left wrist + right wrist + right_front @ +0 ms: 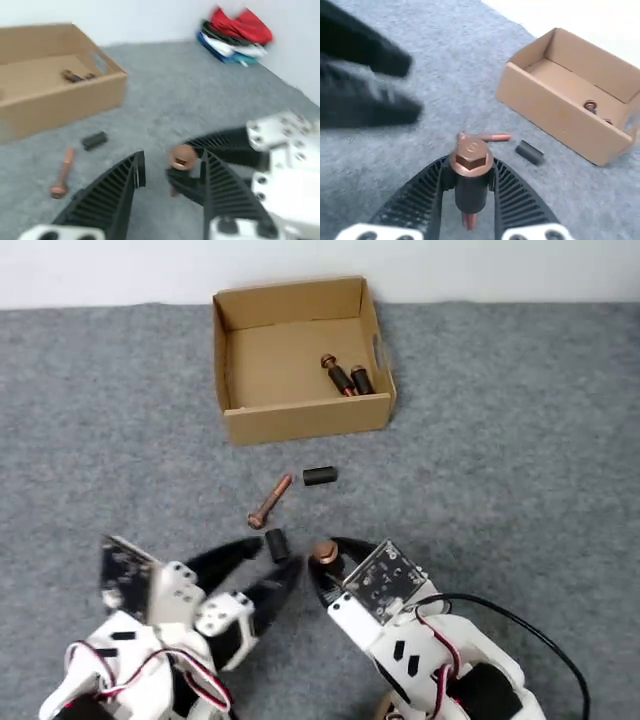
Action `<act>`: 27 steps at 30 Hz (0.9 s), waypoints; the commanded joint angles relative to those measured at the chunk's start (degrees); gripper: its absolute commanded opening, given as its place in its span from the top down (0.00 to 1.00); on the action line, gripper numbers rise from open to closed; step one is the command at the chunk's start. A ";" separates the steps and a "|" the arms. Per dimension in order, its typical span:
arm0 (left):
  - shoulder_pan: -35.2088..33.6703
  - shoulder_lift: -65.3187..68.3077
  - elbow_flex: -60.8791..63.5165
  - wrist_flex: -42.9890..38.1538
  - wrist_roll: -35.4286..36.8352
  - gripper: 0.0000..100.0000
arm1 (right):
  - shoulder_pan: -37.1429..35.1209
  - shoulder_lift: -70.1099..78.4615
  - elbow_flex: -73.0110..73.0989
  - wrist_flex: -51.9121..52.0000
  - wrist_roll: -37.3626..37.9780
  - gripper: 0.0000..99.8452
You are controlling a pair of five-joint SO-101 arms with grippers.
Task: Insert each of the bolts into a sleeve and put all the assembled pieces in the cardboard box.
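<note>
My right gripper (326,560) (470,174) is shut on a copper bolt (471,151) that sits upright in a black sleeve (471,194), its tip poking out below. My left gripper (274,566) (171,163) is open just to the left of it, its spread fingers (112,195) facing the held bolt (182,156). A loose bolt (270,502) and a loose sleeve (319,477) lie on the carpet in front of the cardboard box (300,420). A short black piece like a sleeve (277,544) lies at the left gripper's fingertip. Assembled pieces (346,377) rest in the box's right corner.
Grey carpet (520,440) covers the table, with free room on both sides of the box. A pile of coloured cloth (235,35) lies by the wall in the left wrist view. A black cable (545,635) trails from the right arm.
</note>
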 commanded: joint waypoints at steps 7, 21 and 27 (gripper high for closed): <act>-25.05 5.27 -0.48 -1.85 -7.82 1.00 | 15.96 -0.31 -1.85 5.49 -10.11 0.99; -39.12 5.27 32.31 -17.05 -19.69 0.99 | 27.12 16.92 -23.74 14.46 -19.52 0.99; -39.12 5.27 39.69 -23.30 -19.96 0.99 | 26.77 34.59 -37.98 13.85 -19.52 0.99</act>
